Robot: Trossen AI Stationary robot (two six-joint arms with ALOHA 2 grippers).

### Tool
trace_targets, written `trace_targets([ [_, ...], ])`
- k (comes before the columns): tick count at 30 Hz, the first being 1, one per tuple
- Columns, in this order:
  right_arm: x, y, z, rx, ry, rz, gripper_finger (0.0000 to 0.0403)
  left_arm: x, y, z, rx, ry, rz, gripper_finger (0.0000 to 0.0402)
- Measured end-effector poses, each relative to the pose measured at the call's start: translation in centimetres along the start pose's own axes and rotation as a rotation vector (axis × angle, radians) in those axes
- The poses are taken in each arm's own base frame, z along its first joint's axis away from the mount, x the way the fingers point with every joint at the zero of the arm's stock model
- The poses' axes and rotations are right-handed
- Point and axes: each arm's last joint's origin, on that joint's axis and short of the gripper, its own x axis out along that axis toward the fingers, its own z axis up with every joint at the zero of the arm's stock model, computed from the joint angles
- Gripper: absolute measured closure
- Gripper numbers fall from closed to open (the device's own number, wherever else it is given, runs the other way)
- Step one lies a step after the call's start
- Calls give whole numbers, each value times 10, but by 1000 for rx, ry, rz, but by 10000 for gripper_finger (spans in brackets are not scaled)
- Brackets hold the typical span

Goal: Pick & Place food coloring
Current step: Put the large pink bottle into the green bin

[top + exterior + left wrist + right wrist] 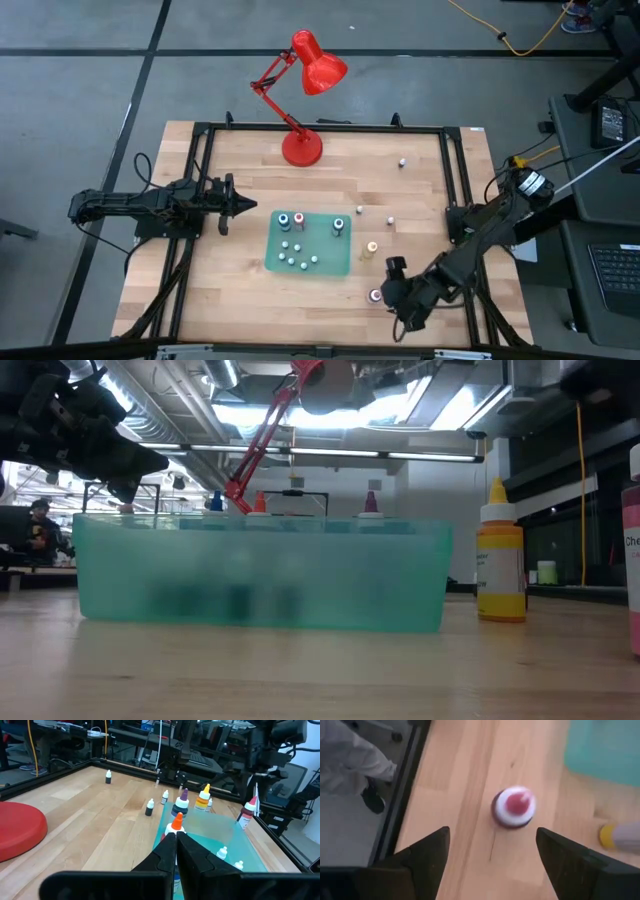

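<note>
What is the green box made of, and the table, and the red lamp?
The green tray looks like frosted plastic: bottles show blurred through its wall. The table looks like pale wood with a smooth finish: it has plank lines and grain. The red lamp seems to be painted metal, since its shade shines, though glossy plastic is possible.

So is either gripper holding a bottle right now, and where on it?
Nothing is held. The right gripper hangs open over a red-capped bottle without touching it; the left gripper is shut on nothing.
</note>
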Motion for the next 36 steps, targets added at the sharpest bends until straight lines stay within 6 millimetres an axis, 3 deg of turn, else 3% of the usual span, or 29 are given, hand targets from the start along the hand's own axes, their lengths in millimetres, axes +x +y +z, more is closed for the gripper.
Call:
trace_targets([
  [7, 7, -22, 12, -56, 0, -35, 107, 0, 0, 0, 0, 0, 0, 389],
  [11, 17, -30, 12, -47, 40, 34, 108, 0, 0, 0, 0, 0, 0, 393],
  [14, 24, -28, 9, -40, 53, 111, 108, 0, 0, 0, 0, -2, -1, 393],
  [23, 38, -34, -3, -16, 9, 128, 108, 0, 0, 0, 0, -2, 0, 390],
  [36, 41, -37, -2, -15, -18, 132, 118, 0, 0, 0, 0, -1, 0, 389],
])
